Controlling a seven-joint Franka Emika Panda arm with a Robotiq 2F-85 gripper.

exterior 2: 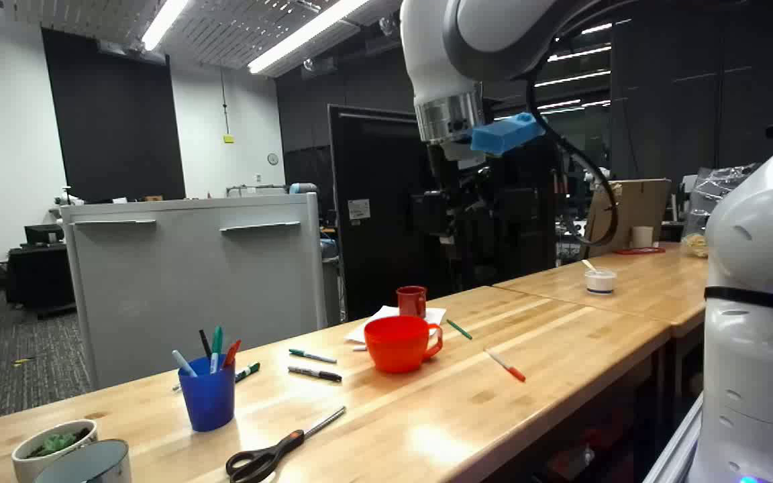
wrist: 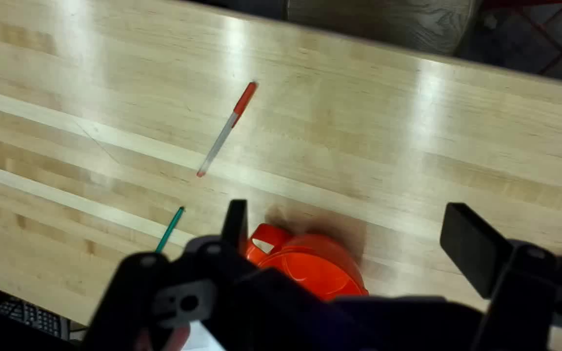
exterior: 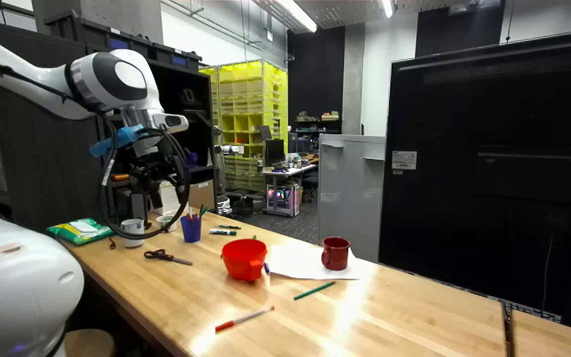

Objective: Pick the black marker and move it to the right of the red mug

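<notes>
While scissors (exterior 2: 290, 441) lie up front, black marker (exterior 2: 315, 373) sits loose on the wooden table (exterior 2: 547, 329) just past them, then handled red bowl (exterior 2: 396, 345), then red mug (exterior 2: 412, 302). Robotiq gripper (wrist: 347, 231) hangs overhead, jaws wide apart, nothing held. Looks like pre-pick approach; next probably: shift over the marker, line up across its barrel, descend.

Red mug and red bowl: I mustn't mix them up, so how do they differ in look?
The red mug is dark red; the red bowl is a brighter orange-red. The red bowl is clearly wider than the red mug. The red mug has nearly straight sides, while the red bowl narrows toward its base. Both stand upright, and each has a side handle.
</notes>
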